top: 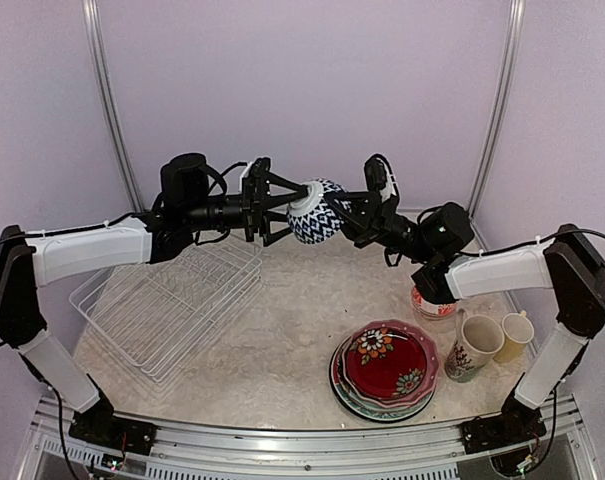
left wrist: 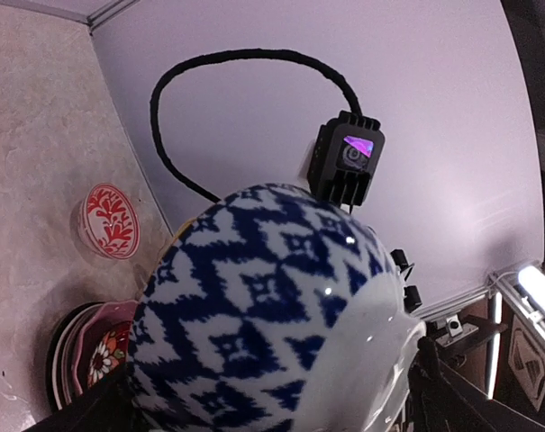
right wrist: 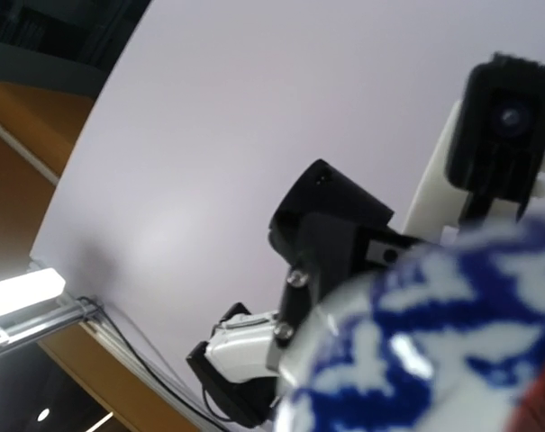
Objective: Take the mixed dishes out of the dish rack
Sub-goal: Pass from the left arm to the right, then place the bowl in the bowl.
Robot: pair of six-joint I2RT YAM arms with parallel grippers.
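A blue-and-white patterned bowl (top: 315,211) hangs above the far middle of the table (top: 282,350), with the left gripper (top: 282,206) opening around it. The right gripper (top: 350,215) meets its other side; whether it grips cannot be told. The dish rack (top: 162,300) looks empty. Stacked plates (top: 387,365), 2 mugs (top: 477,343) and 1 small red bowl (top: 432,302) sit unloaded at right, so this is probably the last piece.

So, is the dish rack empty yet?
Empty: the top view shows only bare wires in the dish rack. The blue-and-white bowl is in the air between the left gripper and right gripper.
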